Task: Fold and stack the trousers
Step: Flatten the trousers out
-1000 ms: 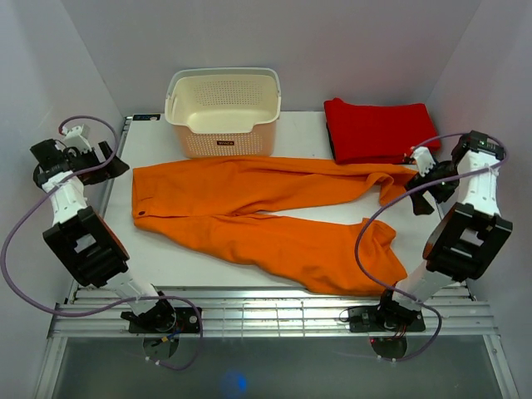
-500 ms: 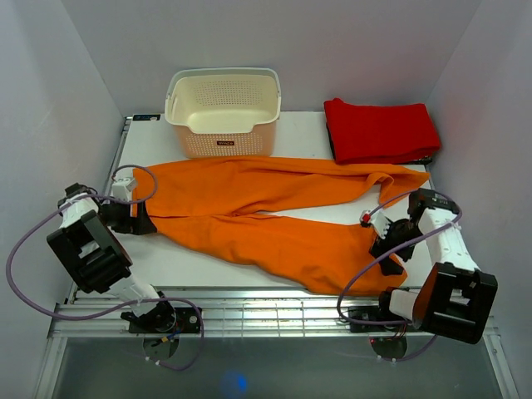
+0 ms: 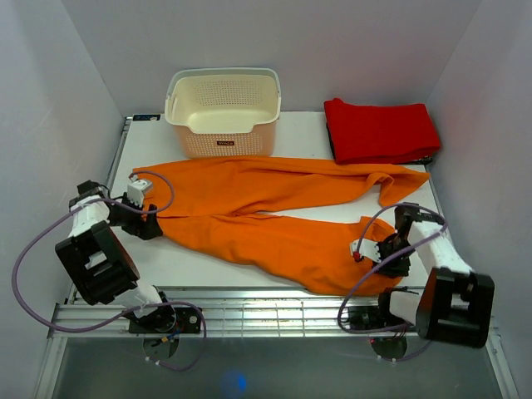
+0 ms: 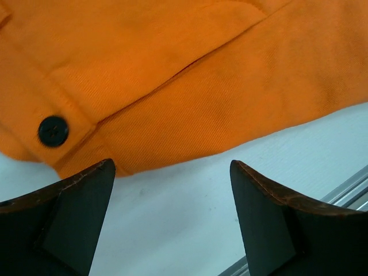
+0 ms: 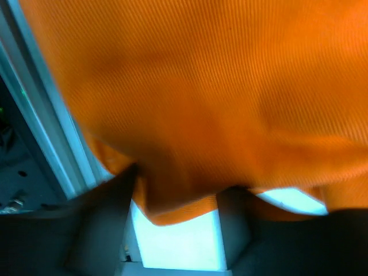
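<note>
Basket [image 3: 223,112] and red cloth [image 3: 378,131] sit behind the trousers [image 3: 266,212]; left hand [image 4: 172,213] released, right hand [image 5: 175,227]'s hold on them unclear.

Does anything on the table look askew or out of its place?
The trousers lie unfolded and crooked: the two legs splay apart toward the right, the far leg's cuff is bunched just before the red folded cloth, and the near leg's end reaches the near edge of the table. Nothing looks spilled or damaged.

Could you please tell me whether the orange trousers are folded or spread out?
Spread out: the trousers lie flat across the table, both legs apart at full length.
</note>
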`<state>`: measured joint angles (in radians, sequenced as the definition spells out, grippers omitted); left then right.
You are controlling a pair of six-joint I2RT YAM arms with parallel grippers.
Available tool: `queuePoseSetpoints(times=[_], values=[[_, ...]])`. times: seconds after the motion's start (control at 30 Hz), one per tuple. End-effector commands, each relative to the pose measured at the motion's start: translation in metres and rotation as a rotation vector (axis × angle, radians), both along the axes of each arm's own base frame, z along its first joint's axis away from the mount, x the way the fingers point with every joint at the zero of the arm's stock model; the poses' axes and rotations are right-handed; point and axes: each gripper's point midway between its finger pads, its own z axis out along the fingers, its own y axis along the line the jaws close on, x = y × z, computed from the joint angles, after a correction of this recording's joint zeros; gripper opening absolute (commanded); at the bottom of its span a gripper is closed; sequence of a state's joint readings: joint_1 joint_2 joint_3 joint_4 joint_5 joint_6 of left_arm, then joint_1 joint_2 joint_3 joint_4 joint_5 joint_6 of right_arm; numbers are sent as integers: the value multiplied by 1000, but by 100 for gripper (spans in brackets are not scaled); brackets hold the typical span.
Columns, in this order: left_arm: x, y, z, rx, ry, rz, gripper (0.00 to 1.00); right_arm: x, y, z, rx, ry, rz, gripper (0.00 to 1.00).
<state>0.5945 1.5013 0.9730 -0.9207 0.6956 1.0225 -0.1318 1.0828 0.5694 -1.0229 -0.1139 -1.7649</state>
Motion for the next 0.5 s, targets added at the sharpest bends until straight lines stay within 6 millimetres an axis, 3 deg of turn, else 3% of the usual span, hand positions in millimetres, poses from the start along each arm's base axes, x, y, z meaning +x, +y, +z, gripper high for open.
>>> queuePoseSetpoints(times=[0.0, 0.07, 0.1, 0.13, 0.2, 0.23, 0.3, 0.33, 0.37, 0.4, 0.47], values=[[8, -25, -1, 5, -34, -92, 90, 54, -2, 3, 18, -28, -65, 43], [16, -30, -6, -3, -13, -82, 83, 77, 2, 10, 71, -6, -206, 25], [22, -36, -7, -6, -10, -89, 71, 88, 3, 8, 89, 25, -241, 8], [30, -36, -8, -5, -15, -86, 64, 114, 1, 25, 100, -26, -280, 8], [46, -42, -11, -32, 10, -74, 51, 134, -4, 29, 104, -36, -314, 8], [53, -42, -11, -45, 15, -65, 47, 154, -8, 43, 102, -84, -326, 8], [74, -43, -3, -96, 18, -29, 37, 170, -18, 48, 97, -97, -377, 8], [82, -42, 1, -110, 13, -16, 26, 186, -24, 60, 95, -139, -395, 8], [89, -41, 4, -123, 12, -5, 20, 192, -31, 64, 93, -149, -435, 8], [100, -38, 15, -125, -9, 9, 18, 196, -34, 64, 96, -144, -453, 8], [101, -37, 27, -112, -36, -15, 36, 199, -40, 74, 110, -145, -480, 8]])
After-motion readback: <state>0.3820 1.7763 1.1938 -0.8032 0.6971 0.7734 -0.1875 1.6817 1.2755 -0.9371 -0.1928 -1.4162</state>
